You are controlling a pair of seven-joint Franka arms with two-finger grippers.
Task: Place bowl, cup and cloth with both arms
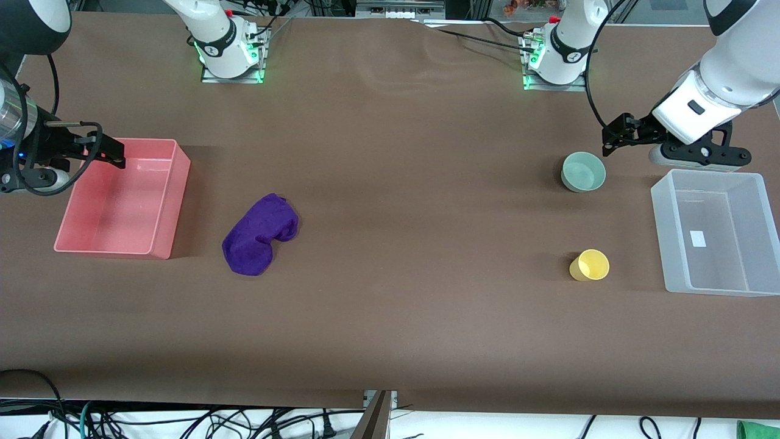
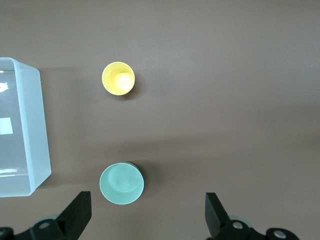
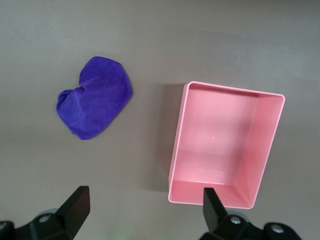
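A brown mat covers the desk [image 1: 390,201] from end to end, smooth apart from faint ripples between the two arm bases, whose lights glow green along the edge farthest from the front camera. Loose cables hang tangled under the edge nearest that camera.

Toward the right arm's end sits a pink bin [image 1: 159,201], with nothing in it. The cloth [image 1: 261,233] lies crumpled on the mat beside the bin, toward the desk's middle and slightly nearer the camera.

Toward the left arm's end stands a clear bin [image 1: 665,231], holding nothing but a small white label on its floor. The bowl [image 1: 584,171] sits upright beside it, toward the middle. The cup [image 1: 589,264] stands nearer the camera than the bowl, well apart from it, also beside the bin.

The left gripper [image 1: 616,139] hangs in the air, spread wide, over bare mat just beside the bowl. The right gripper [image 1: 109,152] hangs, also spread wide, over the pink bin's rim. Neither holds anything.
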